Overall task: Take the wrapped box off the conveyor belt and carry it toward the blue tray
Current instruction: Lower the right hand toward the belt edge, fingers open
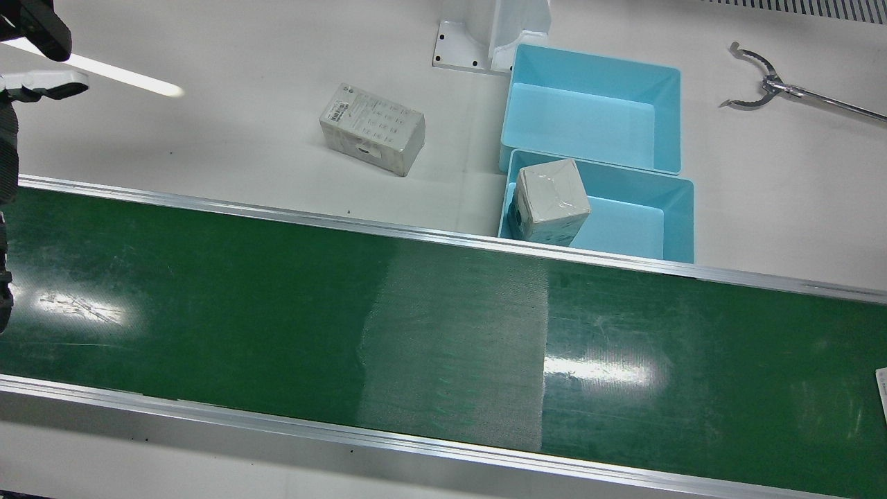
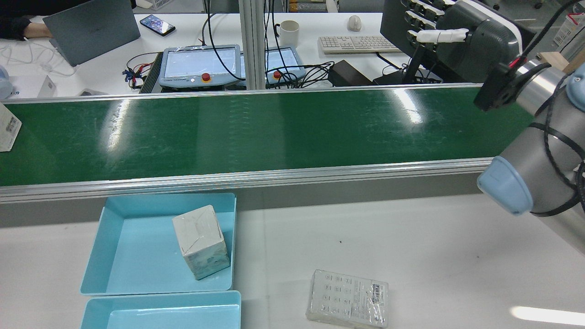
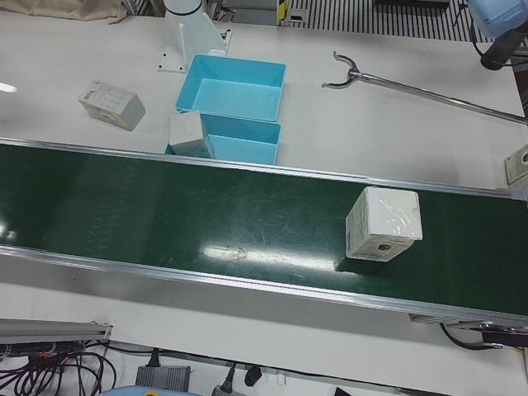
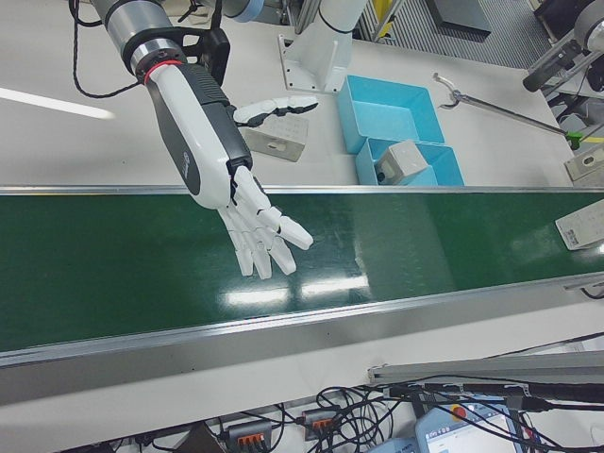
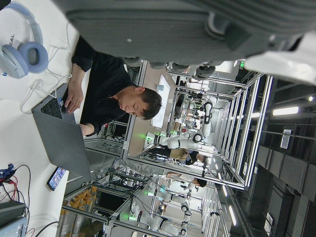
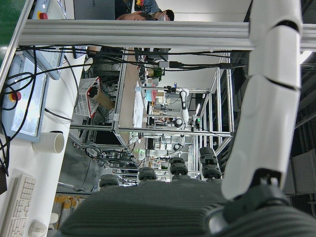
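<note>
A white wrapped box (image 3: 384,224) lies on the green conveyor belt (image 3: 206,223), far toward my left arm's end; in the front view it shows only as a sliver at the edge (image 2: 7,128) (image 4: 580,225). My right hand (image 4: 260,226) hovers open over the belt's other end, fingers spread and pointing level, far from the box. In its own view my left hand (image 5: 197,29) shows a dark palm, four fingertips and a blurred white thumb, with nothing held. Two blue trays (image 1: 665,76) stand side by side behind the belt.
The nearer blue tray (image 2: 119,256) holds another wrapped cube (image 2: 201,242). A flat wrapped pack (image 1: 372,128) lies on the white table beside the trays. Metal tongs (image 1: 762,86) rest on the table beyond them. Screens, cables and a person at a laptop sit past the belt.
</note>
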